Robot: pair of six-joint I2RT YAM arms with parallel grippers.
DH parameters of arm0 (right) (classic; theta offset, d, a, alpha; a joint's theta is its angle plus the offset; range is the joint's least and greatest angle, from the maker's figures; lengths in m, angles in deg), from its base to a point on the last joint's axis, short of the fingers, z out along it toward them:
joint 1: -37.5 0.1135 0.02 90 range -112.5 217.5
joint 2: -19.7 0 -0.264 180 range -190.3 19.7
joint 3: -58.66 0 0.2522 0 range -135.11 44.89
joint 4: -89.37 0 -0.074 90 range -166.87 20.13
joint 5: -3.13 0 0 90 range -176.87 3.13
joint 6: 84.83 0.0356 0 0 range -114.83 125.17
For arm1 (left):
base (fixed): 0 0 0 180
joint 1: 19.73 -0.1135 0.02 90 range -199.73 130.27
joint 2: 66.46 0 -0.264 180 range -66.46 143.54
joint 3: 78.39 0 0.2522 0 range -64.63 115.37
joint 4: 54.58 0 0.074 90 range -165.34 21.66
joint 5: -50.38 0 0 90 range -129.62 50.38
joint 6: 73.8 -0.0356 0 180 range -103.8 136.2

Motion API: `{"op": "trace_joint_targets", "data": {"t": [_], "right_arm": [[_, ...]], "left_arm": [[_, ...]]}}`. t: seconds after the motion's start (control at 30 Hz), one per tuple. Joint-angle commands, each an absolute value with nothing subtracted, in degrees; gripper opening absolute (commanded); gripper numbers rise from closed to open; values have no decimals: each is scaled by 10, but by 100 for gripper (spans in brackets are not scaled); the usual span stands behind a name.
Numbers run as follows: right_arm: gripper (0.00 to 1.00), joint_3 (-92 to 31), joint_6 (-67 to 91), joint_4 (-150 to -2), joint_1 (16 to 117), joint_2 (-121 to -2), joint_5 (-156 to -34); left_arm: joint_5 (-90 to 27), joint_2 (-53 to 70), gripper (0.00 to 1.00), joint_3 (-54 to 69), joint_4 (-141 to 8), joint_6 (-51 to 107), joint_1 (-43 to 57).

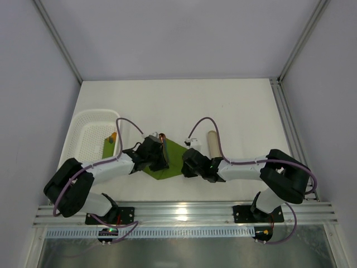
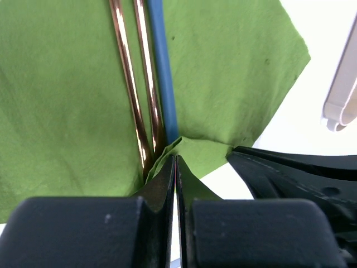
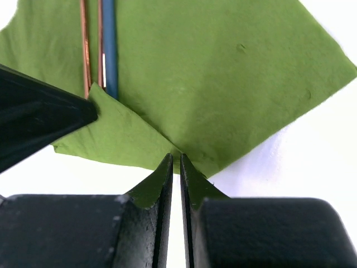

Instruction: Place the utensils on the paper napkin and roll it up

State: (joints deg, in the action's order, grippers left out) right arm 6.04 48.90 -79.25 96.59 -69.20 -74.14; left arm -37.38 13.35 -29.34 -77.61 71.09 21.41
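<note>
The olive-green paper napkin [image 1: 173, 155] lies on the white table between my two grippers. Two slim copper utensils [image 2: 136, 84] lie side by side on it, with a blue stick [image 2: 163, 67] beside them; they also show in the right wrist view [image 3: 85, 50]. My left gripper [image 2: 176, 159] is shut on a folded-up edge of the napkin, right at the utensils' near ends. My right gripper [image 3: 175, 159] is shut on the napkin's near edge, where a corner flap [image 3: 111, 134] is folded over. The two grippers are close together [image 1: 159, 156] [image 1: 188, 162].
A white mesh basket [image 1: 83, 125] stands at the left with a green piece [image 1: 110, 148] and an orange bit in it. A pale beige oblong piece [image 1: 212, 142] lies right of the napkin. The right gripper's black finger [image 2: 295, 173] shows in the left wrist view.
</note>
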Motion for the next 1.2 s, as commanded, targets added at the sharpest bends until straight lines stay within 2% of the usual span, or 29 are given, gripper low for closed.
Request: {"op": "trace_joint_targets", "data": {"t": [0.0,0.63,0.83,1.03,1.17], "right_arm": [[13,66,497,-782,968,-694,-715],[13,61,490,-786,968,-707,-719],[13,63,490,-781,968,-688,-720],[24,67,484,-742,967,-632,-705],[39,104,480,-748,931,-582,-728]], "left_arm": [[-391,141,0,-269,-775,691,215],[-308,166,0,-284,-710,717,215],[-322,188,0,-289,-707,721,215],[-333,196,0,-296,-708,722,215],[-335,193,0,-296,-709,722,215]]}}
